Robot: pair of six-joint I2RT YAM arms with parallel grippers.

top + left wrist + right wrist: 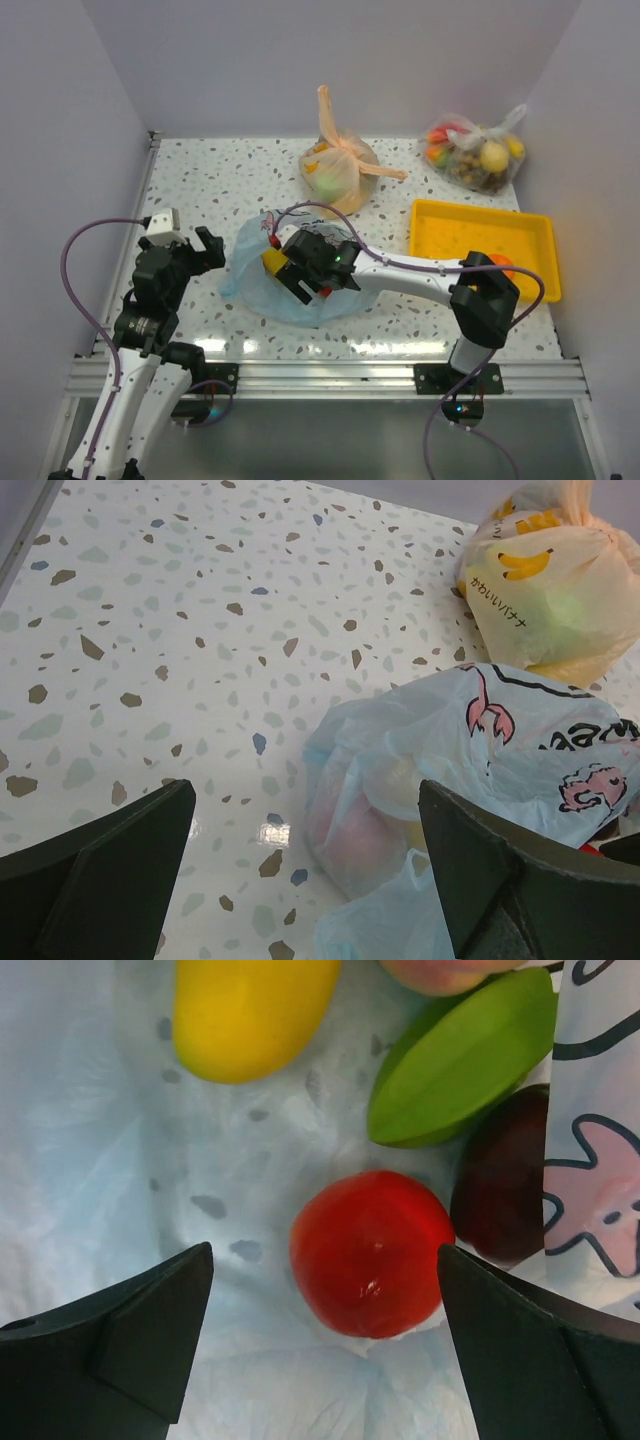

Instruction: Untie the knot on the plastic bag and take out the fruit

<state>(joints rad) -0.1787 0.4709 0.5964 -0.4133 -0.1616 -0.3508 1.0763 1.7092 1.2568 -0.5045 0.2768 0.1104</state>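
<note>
The light blue plastic bag (250, 275) with pink cartoon prints lies at the table's middle front, its mouth open; no knot shows. My right gripper (305, 282) is open and reaches into the bag. In the right wrist view the gripper (325, 1260) has a red tomato (370, 1255) between its spread fingers without touching it. A yellow fruit (250, 1010), a green one (465, 1055) and a dark red apple (500, 1185) lie beyond on the bag's plastic (120, 1160). My left gripper (208, 250) is open and empty just left of the bag (500, 740). A pink fruit (350, 830) shows through the bag.
An orange translucent bag (340, 170) with tied handles stands behind the blue bag and shows in the left wrist view (555, 590). A clear bag of fruit (475, 155) sits at the back right. A yellow tray (480, 240) holds an orange fruit (502, 265) at the right.
</note>
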